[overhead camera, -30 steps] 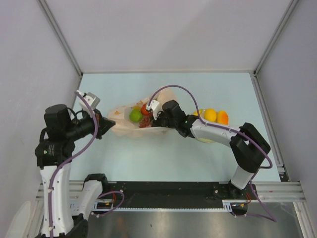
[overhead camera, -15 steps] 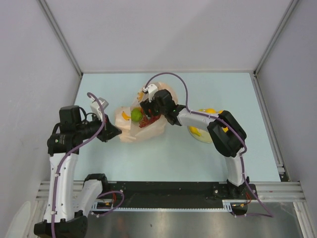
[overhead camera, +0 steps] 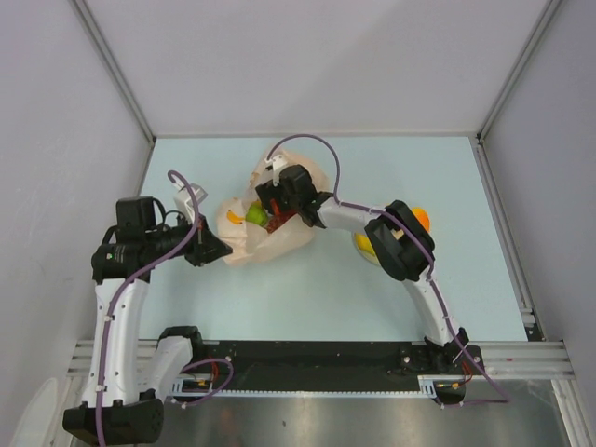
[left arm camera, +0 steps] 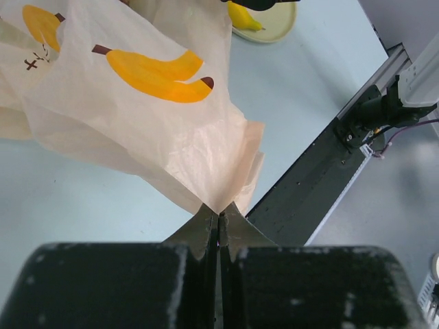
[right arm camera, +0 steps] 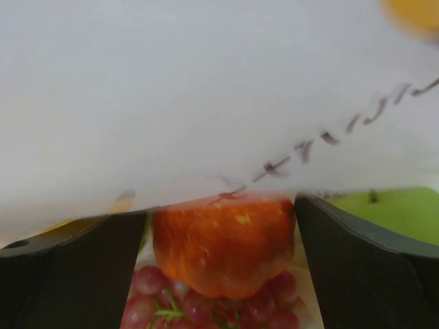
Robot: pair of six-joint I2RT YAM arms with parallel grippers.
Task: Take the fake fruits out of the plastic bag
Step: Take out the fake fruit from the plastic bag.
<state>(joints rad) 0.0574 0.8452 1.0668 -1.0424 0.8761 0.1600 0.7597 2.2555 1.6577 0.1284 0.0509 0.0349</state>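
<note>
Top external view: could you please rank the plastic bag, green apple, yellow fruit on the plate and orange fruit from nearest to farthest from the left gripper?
1. plastic bag: pinched in the shut left gripper.
2. green apple: inside the bag, mid-table.
3. yellow fruit: on the plate, right of the bag.
4. orange fruit: far right.

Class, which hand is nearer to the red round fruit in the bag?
Right. The right hand reaches into the plastic bag, its fingers flanking the red round fruit; the left hand pinches the bag's edge, away from it.
</note>
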